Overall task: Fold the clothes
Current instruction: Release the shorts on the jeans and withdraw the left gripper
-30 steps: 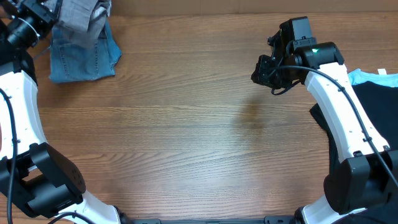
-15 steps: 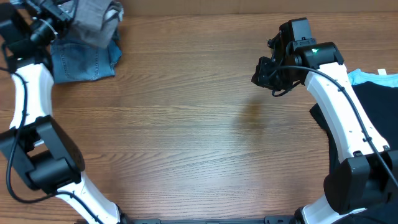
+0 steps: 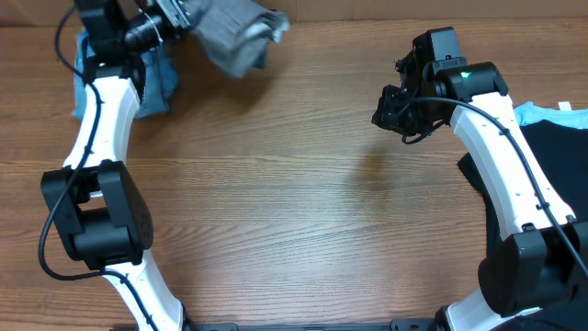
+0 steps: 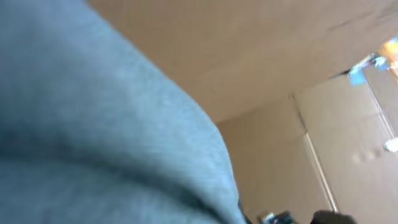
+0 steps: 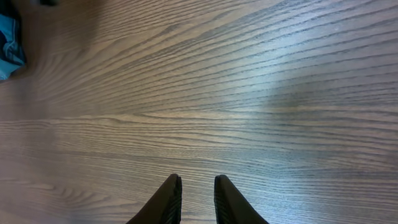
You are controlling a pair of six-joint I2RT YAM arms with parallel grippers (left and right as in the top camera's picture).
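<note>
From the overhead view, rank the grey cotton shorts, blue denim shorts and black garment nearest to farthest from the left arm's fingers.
1. Grey cotton shorts, gripped there, top left.
2. Blue denim shorts, left, beneath that arm.
3. Black garment, far right edge.

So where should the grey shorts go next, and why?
Probably lower the grey shorts onto the bare middle of the table. The left gripper holds them bunched up near the far edge, beside the denim shorts, and folding needs them flat. The right gripper is empty.
</note>
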